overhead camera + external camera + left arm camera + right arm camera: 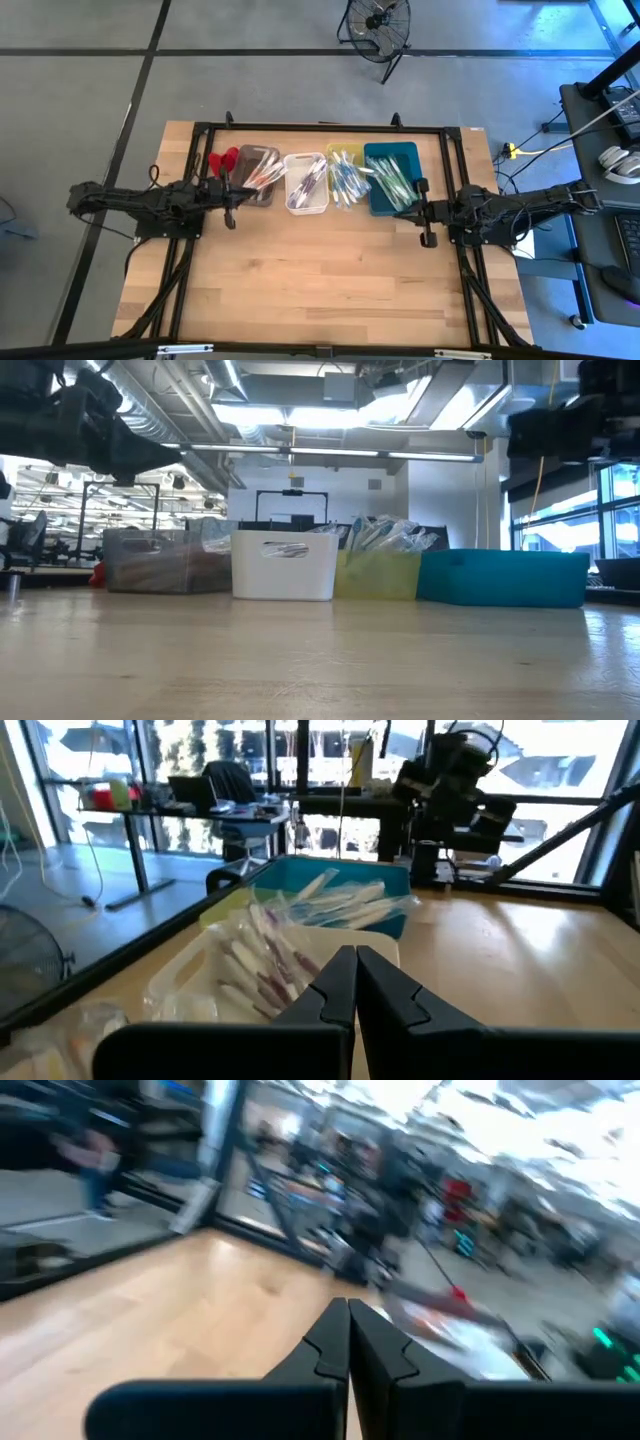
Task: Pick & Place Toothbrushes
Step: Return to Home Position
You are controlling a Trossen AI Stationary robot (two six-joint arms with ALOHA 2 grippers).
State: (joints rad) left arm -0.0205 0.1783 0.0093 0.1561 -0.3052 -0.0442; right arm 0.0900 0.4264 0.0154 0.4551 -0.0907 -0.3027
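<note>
Toothbrushes (pixel 345 178) lie in heaps inside four bins in a row on the far half of the table: grey (pixel 246 152), white (pixel 305 209), yellow (pixel 332 149) and teal (pixel 388 151). The left wrist view shows them packed in the bins (pixel 270 955). My left gripper (pixel 229 206) hovers shut just off the near left corner of the grey bin and points toward the table's right. At the near right corner of the teal bin my right gripper (pixel 424 213) hovers shut, pointing toward the table's left. Both hold nothing, as the wrist views show (pixel 355 972) (pixel 348 1326).
A small red object (pixel 222 160) lies left of the grey bin. A black frame (pixel 320 127) borders the table's far edge and sides. The near half of the wooden tabletop (pixel 320 280) is bare. A fan (pixel 378 25) stands on the floor beyond the table.
</note>
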